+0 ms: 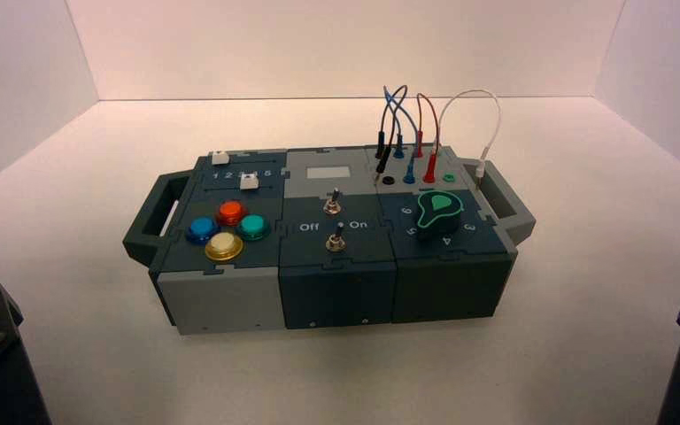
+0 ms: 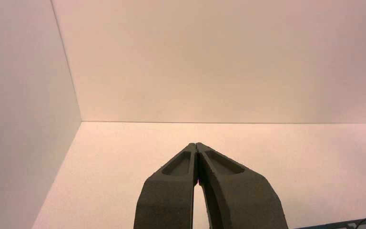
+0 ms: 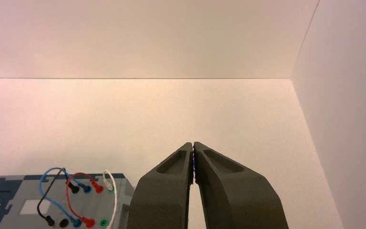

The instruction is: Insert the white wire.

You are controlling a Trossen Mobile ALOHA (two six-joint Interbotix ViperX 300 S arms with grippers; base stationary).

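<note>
Waiting gripper: right one (image 3: 193, 143), fingers closed, empty; lower right of high view
White wire (image 1: 498, 115): upper right, ahead and leftward of those fingers; plug dangling

The high view looks down and forward from above and behind the whole box (image 1: 341, 288). Both wrist views face the back wall (image 1: 345, 49) closer in; the box's wired corner enters their frames lower right on the left wrist, lower left on the right.
</note>
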